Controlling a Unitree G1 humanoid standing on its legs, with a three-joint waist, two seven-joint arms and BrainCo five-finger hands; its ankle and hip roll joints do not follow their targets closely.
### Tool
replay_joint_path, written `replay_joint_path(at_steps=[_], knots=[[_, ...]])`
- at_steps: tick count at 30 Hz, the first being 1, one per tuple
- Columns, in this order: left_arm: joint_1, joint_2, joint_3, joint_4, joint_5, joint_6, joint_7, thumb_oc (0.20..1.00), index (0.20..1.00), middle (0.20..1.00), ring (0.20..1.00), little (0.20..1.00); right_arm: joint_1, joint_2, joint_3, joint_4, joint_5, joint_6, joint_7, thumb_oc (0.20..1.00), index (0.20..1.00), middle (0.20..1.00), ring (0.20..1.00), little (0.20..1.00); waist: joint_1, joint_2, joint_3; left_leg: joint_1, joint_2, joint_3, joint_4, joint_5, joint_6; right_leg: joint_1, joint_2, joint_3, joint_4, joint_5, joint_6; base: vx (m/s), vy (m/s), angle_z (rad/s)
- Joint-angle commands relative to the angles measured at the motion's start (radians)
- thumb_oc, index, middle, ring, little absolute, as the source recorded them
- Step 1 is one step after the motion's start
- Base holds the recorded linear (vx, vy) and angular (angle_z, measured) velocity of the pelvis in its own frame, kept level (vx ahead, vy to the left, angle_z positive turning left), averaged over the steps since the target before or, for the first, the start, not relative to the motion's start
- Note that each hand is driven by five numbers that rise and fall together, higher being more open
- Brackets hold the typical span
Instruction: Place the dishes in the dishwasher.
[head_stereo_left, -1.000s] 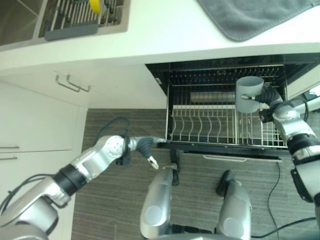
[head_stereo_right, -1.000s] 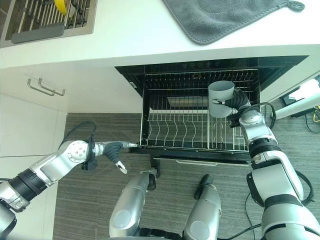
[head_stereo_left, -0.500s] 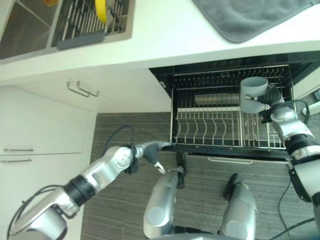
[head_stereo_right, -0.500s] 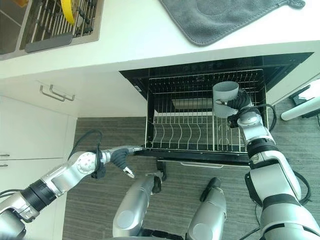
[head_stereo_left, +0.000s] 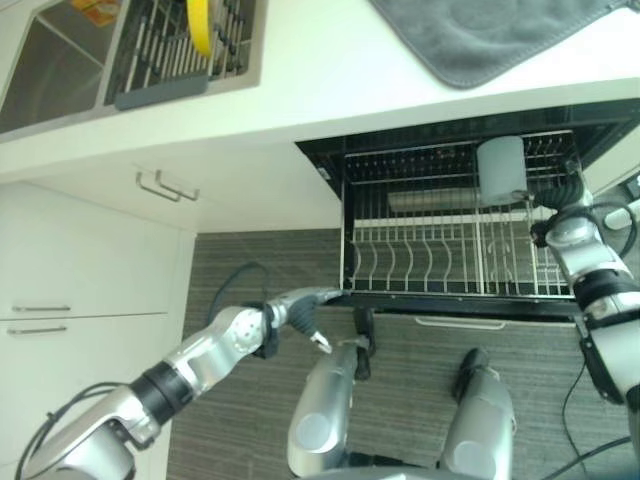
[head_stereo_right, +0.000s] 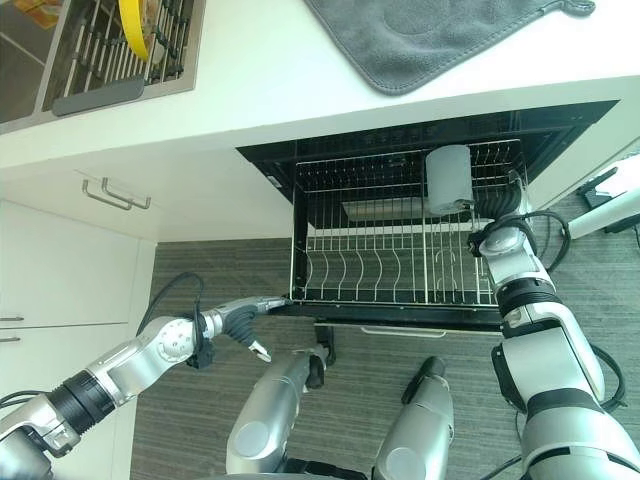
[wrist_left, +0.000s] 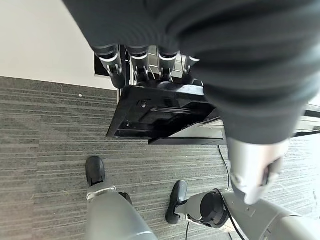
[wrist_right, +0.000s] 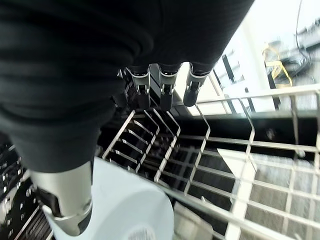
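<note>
Grey cup going into the rack
The right hand is open beside the grey cylindrical cup, tipped sideways over the wire dishwasher rack; the left hand's straight fingers touch the rack's front corner.

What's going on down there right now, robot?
Left hand fingers straight, resting on the dishwasher rack's front corner. Right hand at the rack's back right, grey cup against its thumb; fingers open. Nothing in the way.

One grey cup – one wire rack in one open dishwasher, one grey towel, one yellow dish in one sink rack, two robot hands – left, right
</note>
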Motion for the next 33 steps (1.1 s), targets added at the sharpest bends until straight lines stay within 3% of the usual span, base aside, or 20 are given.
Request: replay_joint_path(at_steps=[1,2,5,12,16,23,25,29,32,33], knots=[[0.154,-0.040,-0.129,0.065,0.059,-0.014,-0.028,1.000,1.000,1.000,1.000,1.000,-0.051,-0.040,-0.031,-0.026,0.083,-0.111,-0.089,1.000,1.000,1.000,1.000,1.000,0.017,-0.010,0.022,0.058,0.008,-0.015,0.047,-0.154,-0.021,-0.041,0.024,0.051,-0.001,-0.005,-0.015,-0.01,0.046,0.00],[0.163,-0.047,-0.127,0.073,0.064,-0.020,-0.018,1.000,1.000,1.000,1.000,1.000,-0.042,-0.029,-0.052,-0.042,0.220,-0.145,-0.091,1.000,1.000,1.000,1.000,1.000,0.015,-0.009,0.022,0.061,0.009,-0.014,0.042,-0.150,-0.021,-0.040,0.027,0.053,-0.004,-0.003,-0.017,0.00,0.046,-0.02],[0.179,-0.067,-0.113,0.093,0.073,-0.025,0.007,1.000,1.000,1.000,1.000,1.000,0.022,0.039,-0.136,-0.121,0.356,-0.247,-0.031,1.000,1.000,1.000,1.000,1.000,0.004,-0.011,0.022,0.077,0.014,0.002,0.019,-0.129,-0.016,-0.031,0.035,0.049,-0.024,0.016,-0.025,-0.06,0.042,-0.07],[0.216,-0.116,-0.075,0.149,0.117,-0.004,0.155,1.000,1.000,1.000,1.000,1.000,0.176,0.173,-0.179,-0.308,0.452,-0.305,0.002,1.000,1.000,1.000,1.000,1.000,-0.026,-0.030,0.022,0.146,0.023,0.015,-0.012,-0.129,-0.018,0.026,0.044,0.057,-0.055,0.015,-0.026,0.00,0.016,-0.07],[0.268,-0.146,-0.011,0.195,0.172,-0.017,0.346,1.000,1.000,1.000,1.000,1.000,0.333,0.260,-0.151,-0.458,0.457,-0.329,-0.009,1.000,1.000,1.000,1.000,1.000,-0.046,-0.052,0.005,0.219,0.036,0.031,-0.049,-0.129,-0.020,0.099,0.046,0.053,-0.100,0.017,-0.027,0.01,-0.016,-0.04],[0.374,-0.149,0.105,0.175,0.309,-0.031,0.689,1.000,1.000,1.000,1.000,1.000,0.576,0.344,-0.104,-0.596,0.530,-0.419,0.065,1.000,1.000,1.000,1.000,1.000,-0.051,-0.094,-0.100,0.326,0.054,0.041,-0.141,-0.117,-0.032,0.234,0.063,0.020,-0.232,0.037,-0.020,0.04,-0.067,-0.04],[0.404,-0.153,0.153,0.172,0.331,-0.058,0.807,1.000,1.000,1.000,1.000,1.000,0.646,0.350,-0.073,-0.638,0.534,-0.428,0.123,1.000,1.000,1.000,1.000,1.000,-0.052,-0.108,-0.146,0.357,0.061,0.038,-0.168,-0.107,-0.039,0.277,0.075,0.013,-0.279,0.049,-0.020,0.04,-0.056,0.06],[0.440,-0.195,0.223,0.228,0.325,-0.134,0.937,1.000,1.000,1.000,1.000,1.000,0.730,0.356,-0.025,-0.698,0.492,-0.445,0.214,1.000,1.000,1.000,1.000,1.000,-0.055,-0.131,-0.230,0.411,0.074,0.026,-0.207,-0.092,-0.053,0.345,0.099,0.005,-0.348,0.066,-0.024,0.07,-0.027,0.00],[0.444,-0.218,0.251,0.256,0.316,-0.176,0.991,1.000,1.000,1.000,1.000,1.000,0.756,0.356,-0.014,-0.721,0.476,-0.452,0.233,1.000,1.000,1.000,1.000,1.000,-0.056,-0.141,-0.251,0.429,0.078,0.024,-0.221,-0.090,-0.055,0.368,0.107,0.001,-0.366,0.067,-0.027,0.03,-0.024,0.00],[0.447,-0.240,0.289,0.280,0.291,-0.251,1.050,1.000,1.000,1.000,1.000,1.000,0.783,0.353,-0.008,-0.745,0.483,-0.454,0.282,1.000,1.000,1.000,1.000,1.000,-0.057,-0.154,-0.268,0.447,0.081,0.024,-0.232,-0.090,-0.057,0.391,0.113,-0.006,-0.381,0.068,-0.028,0.03,-0.059,-0.02]])
